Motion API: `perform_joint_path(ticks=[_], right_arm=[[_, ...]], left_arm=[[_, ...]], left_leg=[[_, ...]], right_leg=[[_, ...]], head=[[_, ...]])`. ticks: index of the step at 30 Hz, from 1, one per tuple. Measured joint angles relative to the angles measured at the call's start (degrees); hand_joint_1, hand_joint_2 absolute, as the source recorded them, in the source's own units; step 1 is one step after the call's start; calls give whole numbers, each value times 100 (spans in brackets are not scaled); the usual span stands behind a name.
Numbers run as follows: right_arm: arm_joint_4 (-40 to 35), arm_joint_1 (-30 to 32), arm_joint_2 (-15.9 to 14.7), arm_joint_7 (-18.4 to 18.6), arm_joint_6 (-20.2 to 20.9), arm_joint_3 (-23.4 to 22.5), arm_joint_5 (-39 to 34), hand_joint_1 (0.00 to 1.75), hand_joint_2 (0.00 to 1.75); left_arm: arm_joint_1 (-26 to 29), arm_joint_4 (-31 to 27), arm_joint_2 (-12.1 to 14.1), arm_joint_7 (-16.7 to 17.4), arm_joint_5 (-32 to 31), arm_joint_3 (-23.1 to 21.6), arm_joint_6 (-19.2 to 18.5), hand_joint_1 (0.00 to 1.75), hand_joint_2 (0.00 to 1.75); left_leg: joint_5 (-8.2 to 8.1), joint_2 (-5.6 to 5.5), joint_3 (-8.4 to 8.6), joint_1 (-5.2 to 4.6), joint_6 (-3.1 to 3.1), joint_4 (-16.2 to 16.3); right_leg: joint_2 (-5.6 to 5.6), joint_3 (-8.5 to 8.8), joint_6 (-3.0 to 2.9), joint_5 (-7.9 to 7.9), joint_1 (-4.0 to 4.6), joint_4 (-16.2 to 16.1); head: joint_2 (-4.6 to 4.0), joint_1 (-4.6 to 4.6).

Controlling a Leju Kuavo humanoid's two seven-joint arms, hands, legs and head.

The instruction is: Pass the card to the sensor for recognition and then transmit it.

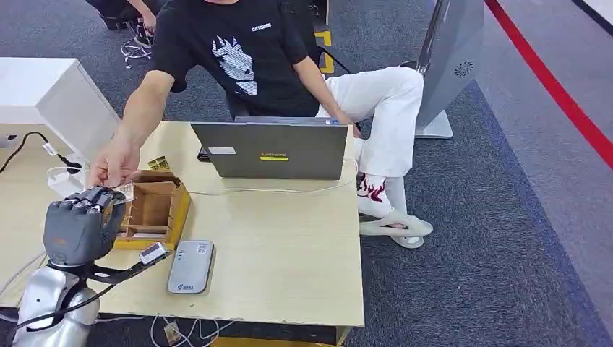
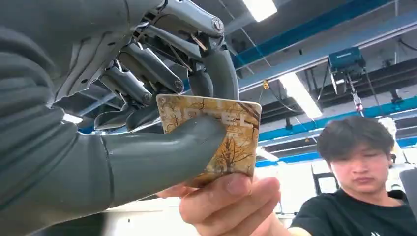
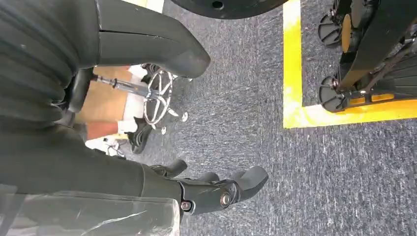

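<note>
My left hand [image 1: 79, 224] is raised over the table's left side and pinches a beige card [image 2: 231, 132] printed with a tree between thumb and fingers. A person's hand [image 2: 231, 201] grips the same card at its free edge. In the head view the card [image 1: 124, 191] is a small sliver between my fingers and the person's hand [image 1: 112, 163]. The grey card sensor [image 1: 191, 267] lies flat on the table, nearer me and to the right of my left hand. My right hand [image 3: 206, 189] hangs over dark carpet with its fingers apart and nothing in it.
A wooden card box [image 1: 155, 210] stands just right of my left hand. An open laptop [image 1: 278, 150] sits at the table's far edge, with the seated person behind it. A white cable [image 1: 275, 191] runs across the wooden table [image 1: 289, 246].
</note>
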Motion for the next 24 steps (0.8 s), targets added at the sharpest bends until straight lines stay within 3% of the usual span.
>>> perform_joint_path(ticks=[5,6,7,24], right_arm=[[0,-3,-2,0,2,-2,7,0,175],[0,-2,-2,0,2,0,9,0,175],[0,-2,0,0,0,-2,9,0,175],[0,-3,0,0,0,-7,37,0,175]], left_arm=[[-22,2,2,9,0,0,0,169,175],[-29,4,2,9,0,0,0,14,175],[-34,4,4,9,0,0,0,0,175],[-32,4,-28,-157,123,11,0,0,175]], left_leg=[[0,0,0,1,0,0],[0,0,0,1,0,0],[0,0,-1,1,0,0],[0,-1,-1,2,0,0]], right_leg=[[0,0,0,0,0,0],[0,0,0,0,0,0],[0,0,0,0,0,0],[0,-1,-1,0,0,0]], head=[[2,0],[0,-2],[2,0],[2,-2]])
